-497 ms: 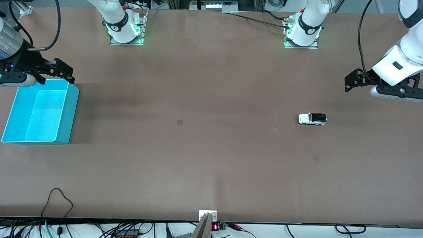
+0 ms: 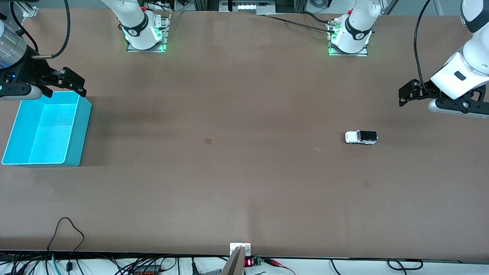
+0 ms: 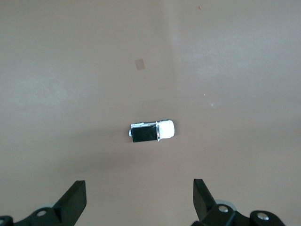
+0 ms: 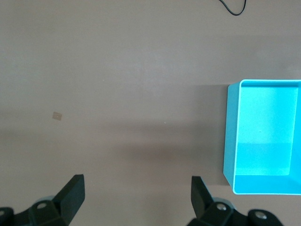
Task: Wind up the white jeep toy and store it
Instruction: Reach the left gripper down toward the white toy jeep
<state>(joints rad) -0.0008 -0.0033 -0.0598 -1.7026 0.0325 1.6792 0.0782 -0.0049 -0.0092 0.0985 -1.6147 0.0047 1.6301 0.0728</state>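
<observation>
Left gripper (image 3: 139,200) fingers (image 3: 75,200) stand wide apart, nothing between them; in the left wrist view the two black tips frame bare counter, with the white jeep toy (image 3: 152,132) lying on the surface between and ahead of them, well clear of both; in the front view this left gripper (image 2: 405,95) hangs in the air at the left arm's end of the counter (image 2: 244,191), over bare surface, not touching anything; right gripper (image 4: 136,197) fingers (image 4: 70,195) likewise spread wide and empty; the right wrist view shows bare counter under them and the turquoise bin (image 4: 230,136) off to one side, open top up, nothing seen inside; in the front view the right gripper (image 2: 72,82) hangs over the edge of the turquoise bin (image 2: 82,130) that faces the robots' bases, at the right arm's end of the counter; white jeep toy (image 2: 361,137) sits upright on its wheels on the counter, black roof panel up, white hood pointing toward the right arm's end, toward the left arm's end of the counter and near the left gripper but apart from it; toy and bin are well apart, most of the brown counter between them; a small darker square mark (image 2: 208,141) shows on the counter near the middle; a fainter one (image 2: 366,184) lies nearer the front camera than the toy; cables (image 2: 68,236) trail along the counter edge nearest the camera.
</observation>
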